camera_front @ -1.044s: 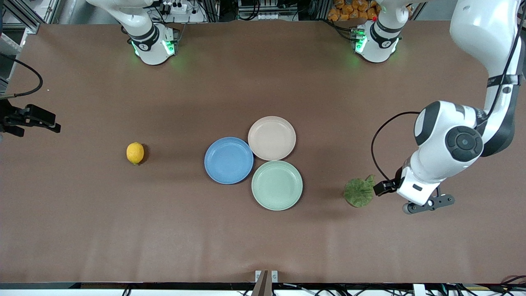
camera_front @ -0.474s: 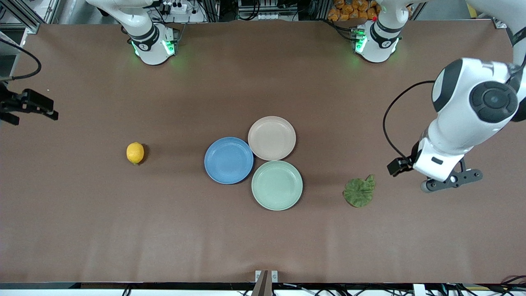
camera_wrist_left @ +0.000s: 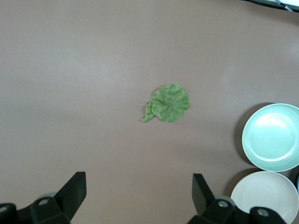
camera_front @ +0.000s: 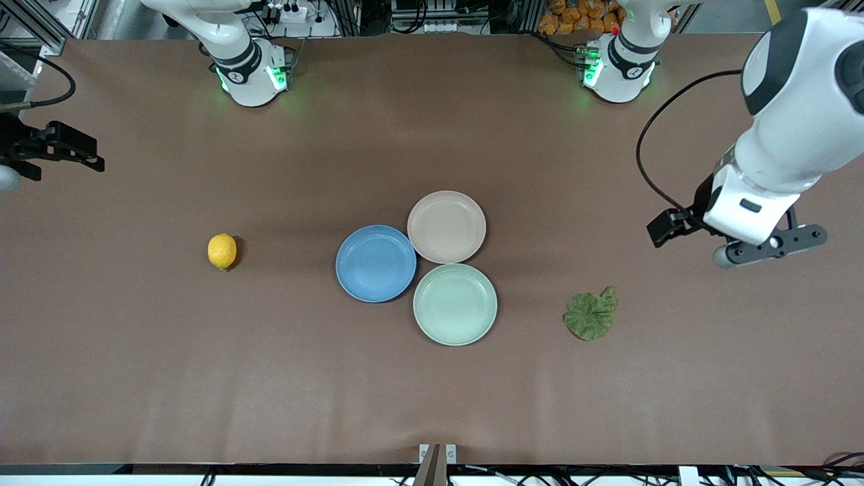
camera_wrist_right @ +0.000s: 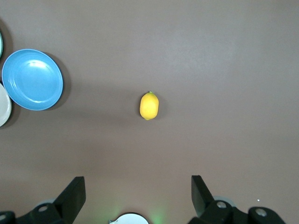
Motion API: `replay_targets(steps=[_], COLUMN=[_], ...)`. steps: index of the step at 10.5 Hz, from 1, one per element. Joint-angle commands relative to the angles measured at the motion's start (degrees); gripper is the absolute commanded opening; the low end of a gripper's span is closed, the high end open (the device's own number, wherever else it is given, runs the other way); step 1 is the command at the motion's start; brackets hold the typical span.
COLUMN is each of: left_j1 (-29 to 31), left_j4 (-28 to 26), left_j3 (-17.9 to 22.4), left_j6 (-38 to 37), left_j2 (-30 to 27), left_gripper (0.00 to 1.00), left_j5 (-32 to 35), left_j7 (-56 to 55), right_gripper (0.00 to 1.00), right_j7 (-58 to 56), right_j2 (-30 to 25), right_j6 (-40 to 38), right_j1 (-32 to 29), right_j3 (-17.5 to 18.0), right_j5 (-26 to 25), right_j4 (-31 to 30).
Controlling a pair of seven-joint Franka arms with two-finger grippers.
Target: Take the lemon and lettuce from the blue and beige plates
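The lemon [camera_front: 222, 251] lies on the bare table toward the right arm's end; it also shows in the right wrist view [camera_wrist_right: 149, 105]. The lettuce [camera_front: 590, 314] lies flat on the table toward the left arm's end, beside the mint plate, and shows in the left wrist view [camera_wrist_left: 169, 103]. The blue plate [camera_front: 376, 263] and the beige plate [camera_front: 446, 226] are both empty. My left gripper [camera_front: 769, 244] is open and empty, high over the table, away from the lettuce. My right gripper [camera_wrist_right: 138, 193] is open and empty, high over the table's end, away from the lemon.
A pale mint-green plate [camera_front: 455, 304], empty, touches the blue and beige plates on the side nearer the front camera. The two arm bases [camera_front: 253, 74] stand along the table's back edge.
My left arm has lifted and drawn back from the lettuce toward its base. My right gripper has also drawn back a little. The lettuce and lemon have not moved.
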Motion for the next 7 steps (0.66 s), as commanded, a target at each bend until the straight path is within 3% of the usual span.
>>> replay_targets(steps=[1, 7], left_j1=[2.92, 3.64], left_j4=[-0.86, -0.86], left_j3=[0.26, 1.65], left_j6=[-1.12, -3.32], left_j2=[-3.53, -7.05], left_gripper=[1.0, 1.0], left_j5=[-5.42, -7.37], left_j7=[2.95, 7.17], right_gripper=[1.0, 1.0], right_j7=[-0.23, -0.23], right_j2=[-2.72, -2.63], right_j6=[0.4, -0.04], right_j1=[0.14, 1.55], right_j3=[0.11, -0.15], right_j5=[-1.07, -1.25], right_j4=[-3.3, -3.3])
